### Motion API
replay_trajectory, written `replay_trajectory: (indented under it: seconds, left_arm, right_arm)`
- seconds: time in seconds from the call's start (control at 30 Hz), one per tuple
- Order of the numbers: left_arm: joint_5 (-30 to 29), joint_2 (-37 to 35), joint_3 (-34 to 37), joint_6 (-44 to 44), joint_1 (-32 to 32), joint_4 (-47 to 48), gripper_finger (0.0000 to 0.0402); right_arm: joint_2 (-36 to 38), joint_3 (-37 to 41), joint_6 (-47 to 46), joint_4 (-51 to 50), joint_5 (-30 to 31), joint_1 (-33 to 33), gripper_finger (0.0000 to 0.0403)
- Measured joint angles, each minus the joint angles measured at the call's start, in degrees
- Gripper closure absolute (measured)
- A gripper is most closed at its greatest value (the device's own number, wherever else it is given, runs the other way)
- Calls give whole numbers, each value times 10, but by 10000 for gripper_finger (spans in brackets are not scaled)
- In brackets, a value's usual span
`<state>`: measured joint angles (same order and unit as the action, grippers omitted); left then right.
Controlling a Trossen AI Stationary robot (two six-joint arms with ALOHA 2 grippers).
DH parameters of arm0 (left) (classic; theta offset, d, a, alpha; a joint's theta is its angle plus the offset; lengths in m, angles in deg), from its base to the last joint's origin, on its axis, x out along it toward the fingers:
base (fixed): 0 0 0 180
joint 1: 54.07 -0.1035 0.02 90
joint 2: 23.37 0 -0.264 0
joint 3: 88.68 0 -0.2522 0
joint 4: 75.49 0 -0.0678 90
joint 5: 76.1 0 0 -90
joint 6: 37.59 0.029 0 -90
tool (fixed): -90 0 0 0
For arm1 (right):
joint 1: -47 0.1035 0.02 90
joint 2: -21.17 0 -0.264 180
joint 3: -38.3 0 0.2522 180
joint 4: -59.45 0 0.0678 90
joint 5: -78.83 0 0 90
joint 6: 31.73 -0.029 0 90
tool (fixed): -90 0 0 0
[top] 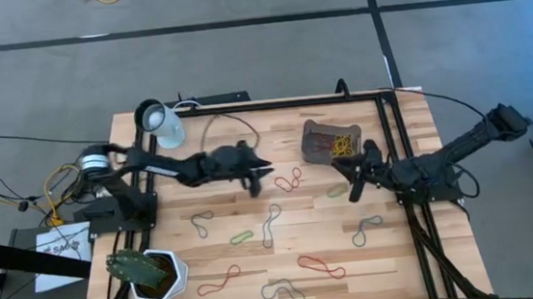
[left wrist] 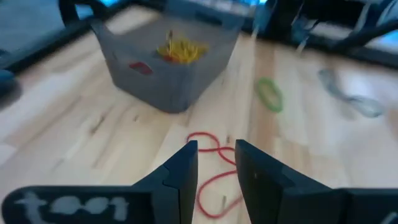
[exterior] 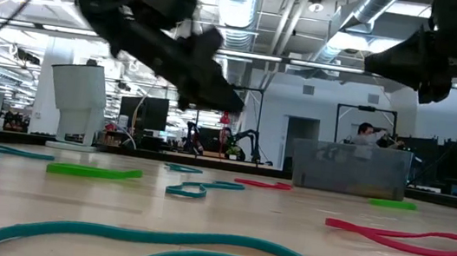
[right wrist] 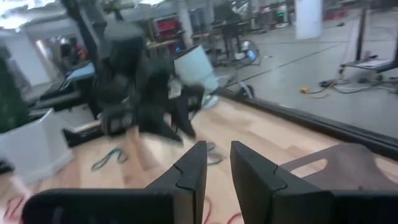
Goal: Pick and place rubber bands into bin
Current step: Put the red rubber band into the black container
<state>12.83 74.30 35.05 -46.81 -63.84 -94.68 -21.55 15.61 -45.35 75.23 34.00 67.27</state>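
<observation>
Across the lower and middle frame of the high view, about ten rubber bands still litter the table. Mid-frame, the left gripper and right gripper hover, jaws narrowly spread, empty. Upper right, the bin holds a few bands.

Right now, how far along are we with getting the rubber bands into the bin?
Partly done. The bin already holds a clump of yellow and red bands. Nothing is in hand: the left gripper is open above the red band beside the bin, and the right gripper is empty next to the bin. About ten rubber bands remain scattered over the table.
</observation>
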Motion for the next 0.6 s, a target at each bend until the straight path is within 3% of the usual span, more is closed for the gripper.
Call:
replay_trajectory:
  seconds: [0.33,0.6]
  left_arm:
    - [-14,195,-218,-19,21,198,306]
    - [-22,234,-271,-26,35,221,306]
  right_arm:
    - [0,0,6,1,-3,-43,337]
    - [0,0,41,1,-4,-43,337]
